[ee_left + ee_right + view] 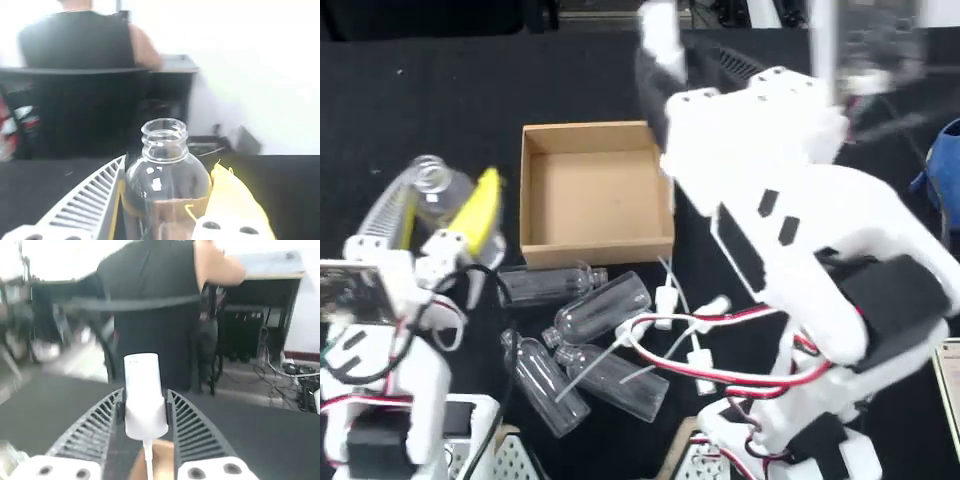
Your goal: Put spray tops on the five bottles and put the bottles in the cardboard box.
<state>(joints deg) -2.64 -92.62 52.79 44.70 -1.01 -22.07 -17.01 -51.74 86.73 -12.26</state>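
My left gripper [165, 195] is shut on a clear open-necked bottle [164, 165], held upright between a white ribbed finger [85, 205] and a yellow finger [235, 205]. In the high view this bottle [430, 183] stands at the left, beside the cardboard box [595, 240]. My right gripper [145, 410] is shut on a white spray top [145, 392] with its tube hanging down. That gripper [658, 45] is raised beyond the box's far right corner. Several uncapped bottles [600, 305] lie on the black table in front of the box.
Four loose spray tops [666, 300] with thin tubes lie to the right of the lying bottles, near red and white cables [720, 375]. The right arm's white body [800, 230] hangs over the table's right side. A blue object [945, 170] sits at the right edge.
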